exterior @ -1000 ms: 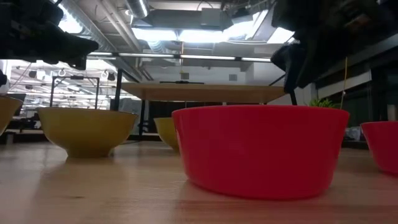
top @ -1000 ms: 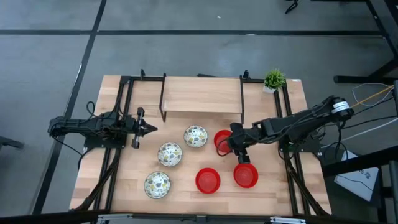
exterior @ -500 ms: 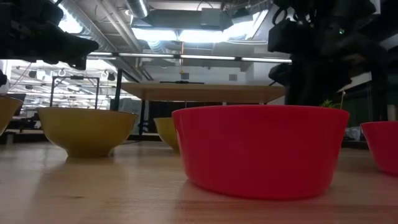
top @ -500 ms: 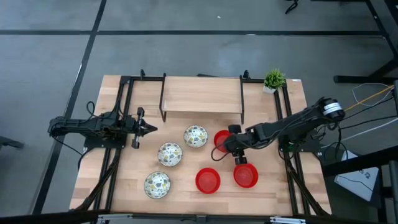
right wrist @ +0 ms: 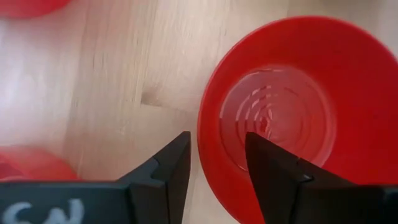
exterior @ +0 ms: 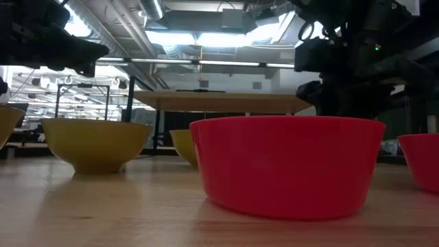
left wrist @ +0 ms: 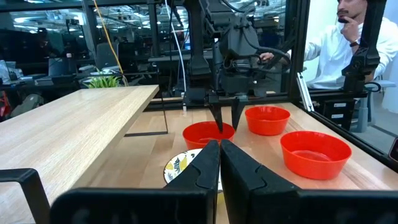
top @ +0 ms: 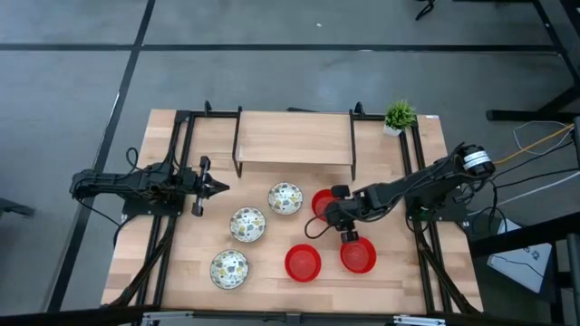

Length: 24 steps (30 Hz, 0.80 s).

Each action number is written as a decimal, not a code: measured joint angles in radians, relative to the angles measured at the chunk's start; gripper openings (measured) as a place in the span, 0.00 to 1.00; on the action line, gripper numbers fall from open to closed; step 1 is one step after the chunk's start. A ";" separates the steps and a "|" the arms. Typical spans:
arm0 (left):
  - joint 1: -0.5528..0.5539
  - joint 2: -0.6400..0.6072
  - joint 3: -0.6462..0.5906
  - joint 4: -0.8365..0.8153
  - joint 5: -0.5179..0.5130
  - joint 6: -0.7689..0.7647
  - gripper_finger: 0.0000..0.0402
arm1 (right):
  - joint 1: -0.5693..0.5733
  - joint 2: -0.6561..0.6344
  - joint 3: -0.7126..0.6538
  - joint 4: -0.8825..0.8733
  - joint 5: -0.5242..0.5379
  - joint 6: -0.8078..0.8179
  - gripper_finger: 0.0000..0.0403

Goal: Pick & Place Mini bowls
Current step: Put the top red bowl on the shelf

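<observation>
Straddling the rim of the glossy red mini bowl (right wrist: 283,112) nearest the shelf, the right gripper (right wrist: 214,152) points down w/ fingers spread, one finger inside the bowl, the other outside on bare wood; not pinching yet. In the high view that bowl (top: 323,202) sits mid-table, right of the cream-white speckled floral bowl (top: 285,197). Two more red bowls (top: 303,262) (top: 358,255) lie nearer the front edge, apart from each other. Two other cream floral bowls (top: 246,225) (top: 228,268) trail toward front-left. Left gripper (top: 217,187) waits at the table's left side, fingers pressed together, holding nothing. Small green potted plant (top: 399,115) stands at the back-right corner of the light wooden table (top: 272,290).
</observation>
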 joint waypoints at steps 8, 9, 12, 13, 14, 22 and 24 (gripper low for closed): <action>0.000 0.000 0.000 0.000 0.000 0.000 0.03 | 0.000 0.018 0.000 0.001 0.000 -0.003 0.36; 0.000 0.000 0.000 0.000 0.000 0.000 0.03 | 0.000 0.019 0.000 0.001 0.000 -0.003 0.35; 0.000 0.000 0.000 0.000 0.000 0.000 0.02 | 0.000 0.019 0.000 0.001 0.000 -0.003 0.29; 0.000 0.000 0.000 0.000 0.000 0.000 0.02 | 0.000 0.019 0.000 0.001 0.000 -0.003 0.26; 0.000 0.000 0.000 0.000 0.000 0.000 0.02 | 0.000 0.019 0.000 0.000 0.000 -0.003 0.23; 0.000 0.000 0.000 0.000 0.000 0.000 0.02 | 0.000 0.017 0.000 0.003 0.012 -0.008 0.02; 0.000 0.000 0.000 0.000 0.000 0.000 0.02 | 0.000 0.016 0.000 0.002 0.017 -0.007 0.04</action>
